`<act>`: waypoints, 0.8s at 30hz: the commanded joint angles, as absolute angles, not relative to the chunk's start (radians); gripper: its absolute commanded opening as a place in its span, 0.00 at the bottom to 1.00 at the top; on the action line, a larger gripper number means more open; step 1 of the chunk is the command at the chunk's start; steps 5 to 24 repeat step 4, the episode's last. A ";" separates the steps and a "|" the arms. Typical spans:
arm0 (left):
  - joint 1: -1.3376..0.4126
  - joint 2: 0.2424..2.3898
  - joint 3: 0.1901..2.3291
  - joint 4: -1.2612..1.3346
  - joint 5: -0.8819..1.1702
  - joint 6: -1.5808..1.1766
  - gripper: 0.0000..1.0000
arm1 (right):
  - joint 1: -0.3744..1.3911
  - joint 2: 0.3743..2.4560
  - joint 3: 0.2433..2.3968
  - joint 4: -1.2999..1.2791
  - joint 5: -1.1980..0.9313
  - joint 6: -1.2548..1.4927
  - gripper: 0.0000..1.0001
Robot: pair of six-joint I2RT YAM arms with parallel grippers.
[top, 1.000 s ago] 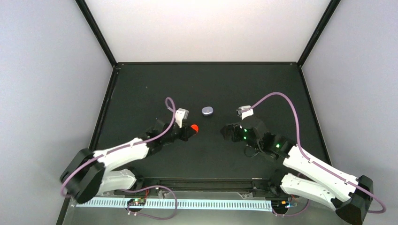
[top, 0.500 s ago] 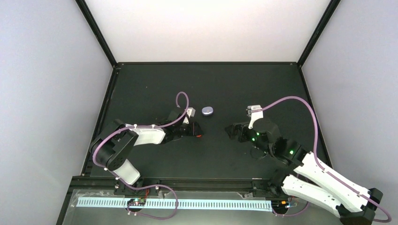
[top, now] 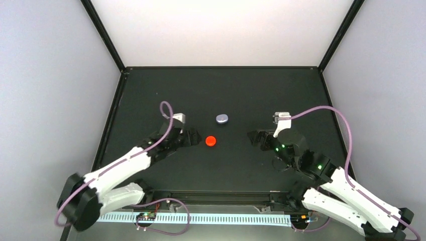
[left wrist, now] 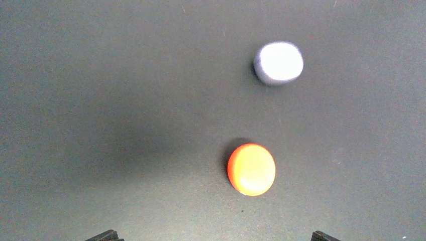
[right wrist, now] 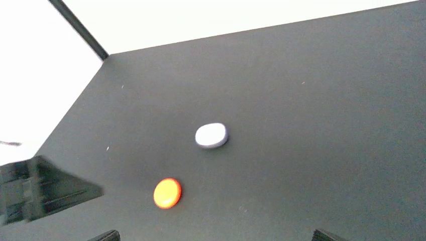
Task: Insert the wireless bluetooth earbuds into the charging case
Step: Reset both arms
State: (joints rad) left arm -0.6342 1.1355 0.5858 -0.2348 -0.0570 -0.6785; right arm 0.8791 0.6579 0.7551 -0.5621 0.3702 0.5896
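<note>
The charging case (top: pixel 222 118), a pale lavender-white pebble, lies shut near the middle of the black table; it also shows in the left wrist view as the case (left wrist: pixel 278 62) and in the right wrist view as the case (right wrist: pixel 211 135). The earbuds are out of view. My left gripper (top: pixel 195 136) is open, just left of a round red cap (top: pixel 210 140), with nothing between its fingers; only its tips show at the bottom edge of its own view (left wrist: pixel 213 237). My right gripper (top: pixel 252 136) is open and empty, to the right of the case and lower.
The red cap (left wrist: pixel 251 168) lies flat on the table, below and slightly left of the case. In the right wrist view the cap (right wrist: pixel 167 193) sits near the left gripper's dark body (right wrist: pixel 40 193). Black frame posts and pale walls enclose the table (top: pixel 150 90).
My left gripper opened, let go of the red cap and drew back to the left; the cap now lies on the table. The right arm shifted slightly to the right.
</note>
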 commanded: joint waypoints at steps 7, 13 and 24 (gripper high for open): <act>-0.630 0.795 0.579 -0.526 -0.238 -0.686 0.99 | 0.874 0.617 0.755 -0.525 0.552 0.618 1.00; -0.630 0.795 0.579 -0.526 -0.238 -0.686 0.99 | 0.874 0.617 0.755 -0.525 0.552 0.618 1.00; -0.630 0.795 0.579 -0.526 -0.238 -0.686 0.99 | 0.874 0.617 0.755 -0.525 0.552 0.618 1.00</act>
